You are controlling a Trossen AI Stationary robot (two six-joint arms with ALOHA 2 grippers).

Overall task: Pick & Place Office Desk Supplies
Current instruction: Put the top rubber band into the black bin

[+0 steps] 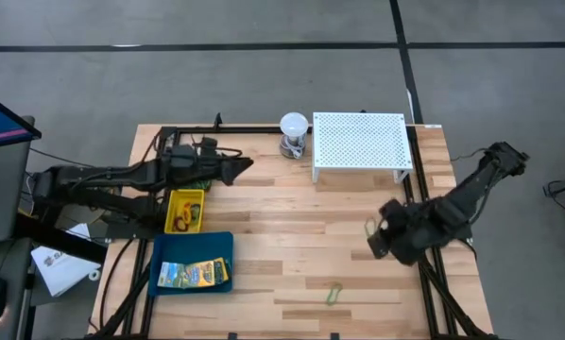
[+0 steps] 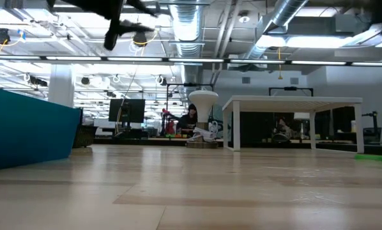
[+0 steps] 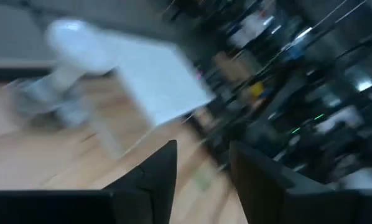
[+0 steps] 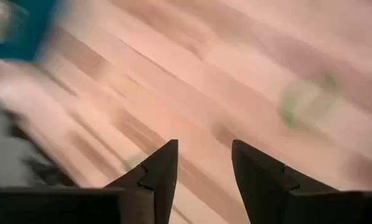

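A: What is lying around the blue tray [image 1: 190,247]?

B: Printed packets [image 1: 194,275] are lying inside it; the yellow bin [image 1: 184,210], holding loops, is sitting just behind it. A green loop [image 1: 333,295] is lying well to its right.

A: And the grippers?

B: The left gripper [image 1: 242,166] is hovering beyond the bin, fingers parted, empty. The right gripper [image 1: 378,238] is hanging far right of the tray, fingers apart, gripping nothing.
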